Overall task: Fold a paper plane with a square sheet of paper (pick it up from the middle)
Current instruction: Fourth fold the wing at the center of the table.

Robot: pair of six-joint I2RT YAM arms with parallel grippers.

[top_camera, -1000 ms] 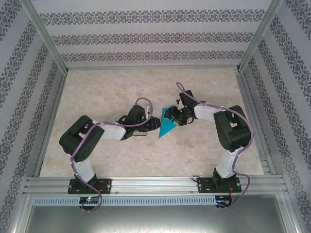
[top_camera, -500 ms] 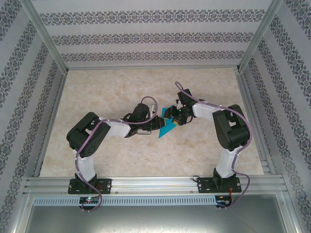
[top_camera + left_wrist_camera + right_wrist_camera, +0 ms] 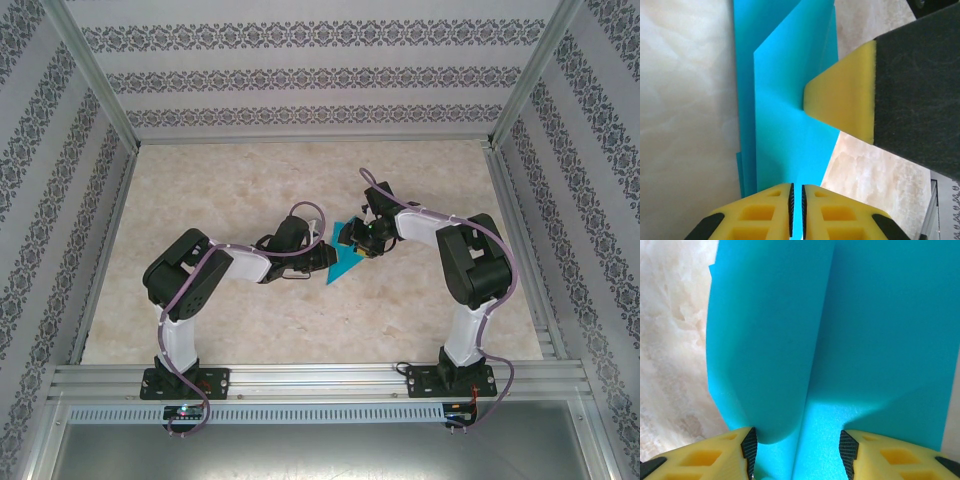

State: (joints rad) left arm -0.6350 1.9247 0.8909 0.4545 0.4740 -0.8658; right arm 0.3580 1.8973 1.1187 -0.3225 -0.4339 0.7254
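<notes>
Folded teal paper sheet [image 3: 785,125] over the tabletop [image 3: 685,125], its near edge below slightly open left fingers [image 3: 772,202], right fingers [image 3: 715,452] spread apart, straddling its crease

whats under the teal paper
The pale marbled table shows past the edges of the square sheet of paper. A lower paper layer peeks out beneath its top flap. Anything under the middle is covered.
</notes>
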